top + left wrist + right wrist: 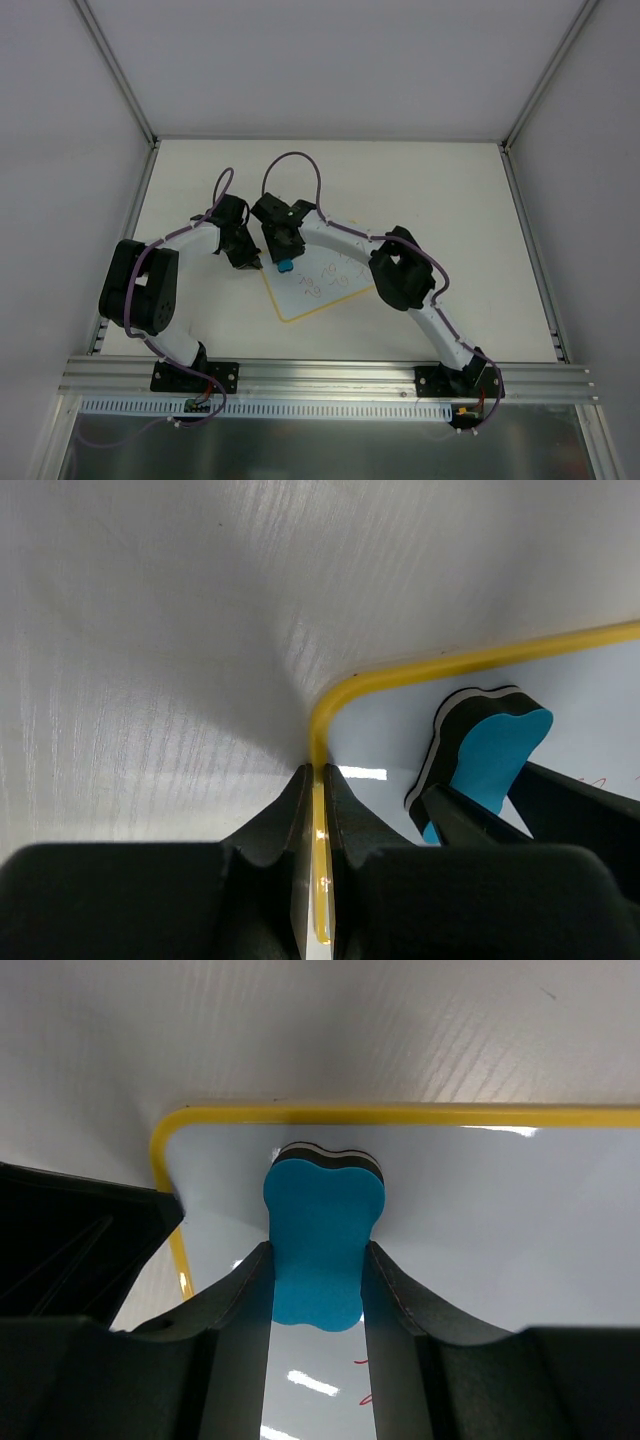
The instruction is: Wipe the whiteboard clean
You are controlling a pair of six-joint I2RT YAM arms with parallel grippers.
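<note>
The whiteboard (322,290) lies flat in the middle of the table, white with a thin yellow rim and faint red scribbles. My left gripper (319,780) is shut on the whiteboard's yellow rim (321,880) near a rounded corner (345,692). My right gripper (316,1260) is shut on the blue eraser (322,1240), whose black felt end rests on the board close to that corner. The eraser (487,760) also shows at the right of the left wrist view, and from above as a small blue spot (284,266). Red marks (362,1380) sit on the board under the right gripper.
White walls with metal corner posts (118,75) enclose the table on three sides. An aluminium rail (330,378) runs along the near edge, carrying both arm bases. Purple cables (295,160) loop above the wrists.
</note>
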